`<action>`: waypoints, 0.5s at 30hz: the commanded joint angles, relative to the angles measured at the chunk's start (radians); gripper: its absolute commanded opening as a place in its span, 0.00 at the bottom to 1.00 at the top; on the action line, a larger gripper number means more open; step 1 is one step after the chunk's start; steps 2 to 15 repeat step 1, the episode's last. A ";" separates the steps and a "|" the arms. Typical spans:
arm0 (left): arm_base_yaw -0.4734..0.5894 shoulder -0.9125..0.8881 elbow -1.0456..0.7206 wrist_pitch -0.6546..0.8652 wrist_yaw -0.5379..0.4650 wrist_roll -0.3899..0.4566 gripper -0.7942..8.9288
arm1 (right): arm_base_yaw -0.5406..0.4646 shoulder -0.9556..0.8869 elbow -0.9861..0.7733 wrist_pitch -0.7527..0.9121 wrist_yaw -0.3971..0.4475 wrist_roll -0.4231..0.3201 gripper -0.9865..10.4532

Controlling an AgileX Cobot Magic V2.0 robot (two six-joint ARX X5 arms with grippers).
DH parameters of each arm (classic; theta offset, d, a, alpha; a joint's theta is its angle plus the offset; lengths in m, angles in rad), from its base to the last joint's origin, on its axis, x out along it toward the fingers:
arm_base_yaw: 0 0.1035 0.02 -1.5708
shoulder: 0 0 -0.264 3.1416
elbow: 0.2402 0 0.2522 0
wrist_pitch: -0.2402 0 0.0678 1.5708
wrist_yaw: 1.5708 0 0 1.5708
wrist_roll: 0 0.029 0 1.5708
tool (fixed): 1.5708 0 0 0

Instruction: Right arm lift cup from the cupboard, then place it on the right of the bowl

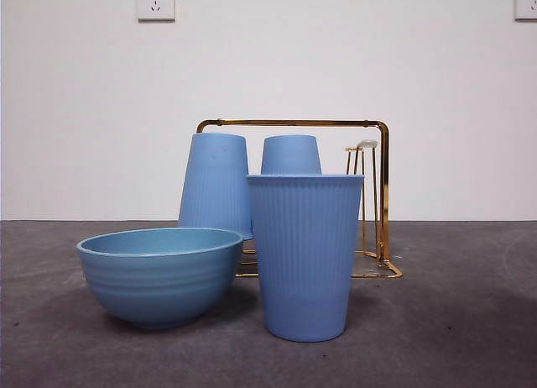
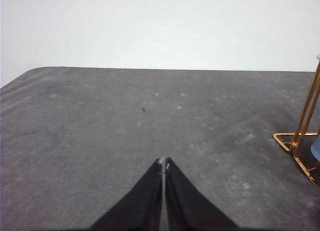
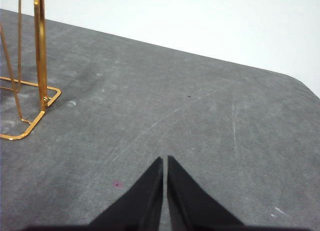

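Ribbed blue cup (image 1: 305, 254) upright beside bowl (image 1: 159, 275); left tool (image 2: 163, 163), right tool (image 3: 165, 161) both together.

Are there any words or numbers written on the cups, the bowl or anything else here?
None: no text can be read in any view.
Cup, the two cups behind it, bowl: plain blue, no print or label.
Rack: bare gold wire, no tag.
Wall sockets: only plug holes, no lettering.
Table: just scuffs and specks, no writing.
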 commanded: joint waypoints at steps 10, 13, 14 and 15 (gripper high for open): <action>0.003 -0.002 -0.018 0.010 -0.002 -0.008 0.09 | 0.002 0.000 -0.004 0.010 0.003 0.013 0.10; 0.003 -0.002 -0.018 0.010 -0.002 -0.008 0.09 | 0.002 0.000 -0.004 0.010 0.003 0.013 0.10; 0.003 -0.002 -0.018 0.010 -0.002 -0.008 0.09 | 0.002 0.000 -0.004 0.010 0.003 0.013 0.10; 0.003 -0.002 -0.018 0.010 -0.002 -0.008 0.09 | 0.002 0.000 -0.004 0.010 0.003 0.013 0.10</action>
